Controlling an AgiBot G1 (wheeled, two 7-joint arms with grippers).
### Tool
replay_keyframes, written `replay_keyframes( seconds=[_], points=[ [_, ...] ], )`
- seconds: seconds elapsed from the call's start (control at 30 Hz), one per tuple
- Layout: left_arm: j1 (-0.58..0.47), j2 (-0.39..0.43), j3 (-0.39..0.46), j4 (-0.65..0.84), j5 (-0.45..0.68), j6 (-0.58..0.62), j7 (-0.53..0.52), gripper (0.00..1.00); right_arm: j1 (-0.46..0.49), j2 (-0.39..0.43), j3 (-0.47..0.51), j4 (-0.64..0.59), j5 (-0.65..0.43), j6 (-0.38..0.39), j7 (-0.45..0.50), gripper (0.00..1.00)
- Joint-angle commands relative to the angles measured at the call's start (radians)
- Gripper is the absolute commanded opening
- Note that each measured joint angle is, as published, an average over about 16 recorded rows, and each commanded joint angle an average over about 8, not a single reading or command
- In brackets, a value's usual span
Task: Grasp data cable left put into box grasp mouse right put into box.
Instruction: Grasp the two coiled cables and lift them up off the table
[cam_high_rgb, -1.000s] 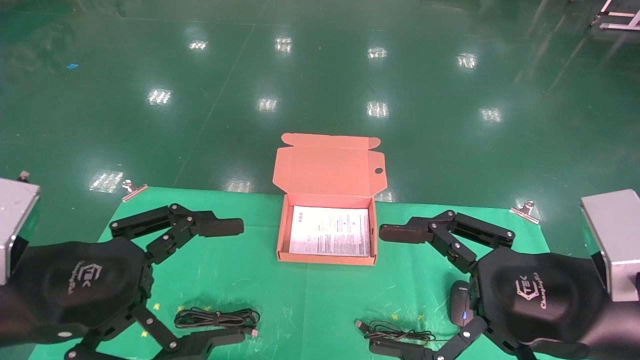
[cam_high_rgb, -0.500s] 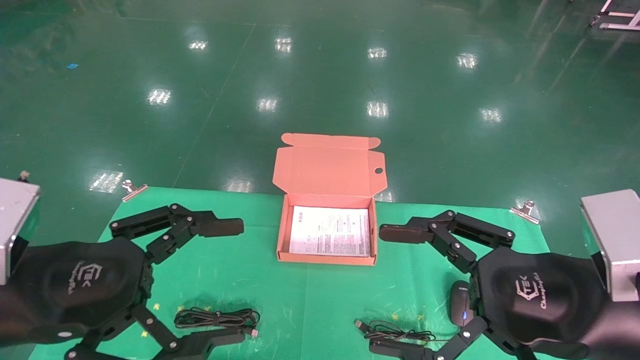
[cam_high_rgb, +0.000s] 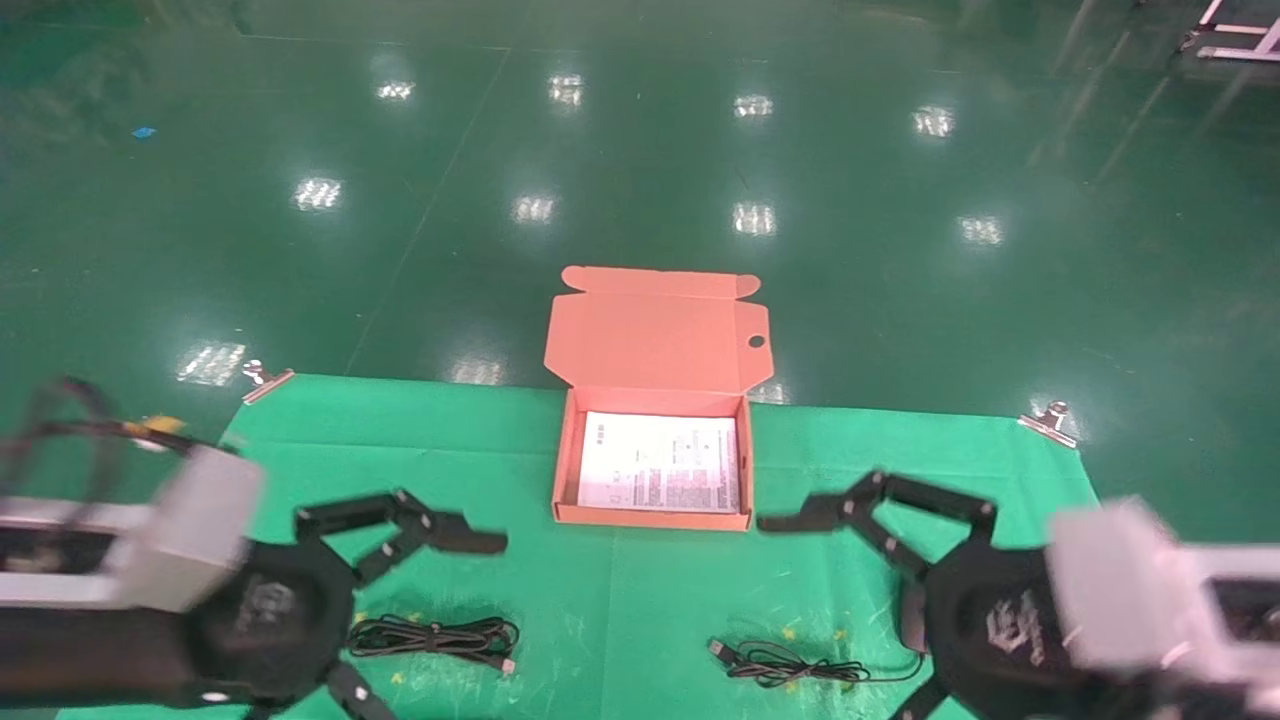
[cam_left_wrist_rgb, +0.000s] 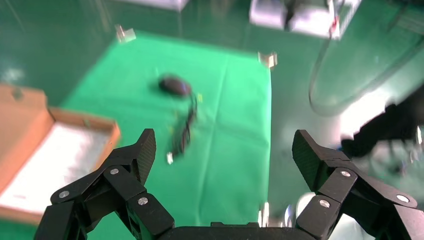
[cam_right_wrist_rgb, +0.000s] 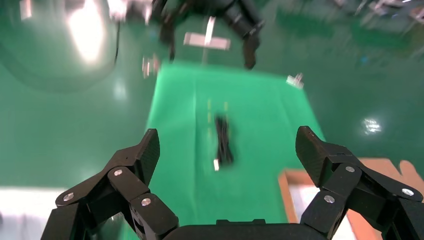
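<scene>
The data cable (cam_high_rgb: 435, 636) lies bundled on the green mat, near the front left; the right wrist view shows it as a dark bundle (cam_right_wrist_rgb: 223, 142). My left gripper (cam_left_wrist_rgb: 225, 155) hovers open beside it, with one finger (cam_high_rgb: 440, 530) stretched above the cable. The mouse (cam_left_wrist_rgb: 174, 85) sits at the front right, mostly hidden in the head view behind my right gripper (cam_right_wrist_rgb: 227, 150), which is open and empty. Its thin cord (cam_high_rgb: 790, 665) trails left. The salmon box (cam_high_rgb: 563, 470) stands open in the middle with a white sheet inside.
The box lid (cam_high_rgb: 660, 335) stands up at the back with one round hole. Metal clips (cam_high_rgb: 265, 378) hold the mat's far corners. Beyond the mat is glossy green floor (cam_high_rgb: 640, 150). The box's near wall (cam_left_wrist_rgb: 112, 132) shows past the left fingers.
Both arms have swung down and back toward the mat's near edge and are blurred. The grippers stay open. Cable, mouse and box have not moved.
</scene>
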Motion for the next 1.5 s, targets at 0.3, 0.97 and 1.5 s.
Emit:
replay_keyframes(
  seconds=[0.3, 0.97, 1.5],
  points=[
    [-0.176, 0.098, 0.222, 0.071, 0.316, 0.006, 0.025, 1.00, 0.154, -0.065, -0.167, 0.018, -0.372, -0.015, -0.214, 1.00],
    [-0.188, 0.239, 0.451, -0.006, 0.928, -0.222, -0.092, 1.00, 0.087, -0.206, -0.377, 0.012, -0.912, 0.202, -0.268, 1.00],
    [-0.152, 0.334, 0.457, 0.238, 0.972, -0.353, -0.075, 1.00, 0.050, -0.333, -0.394, -0.119, -1.033, 0.288, -0.047, 1.00]
  ],
)
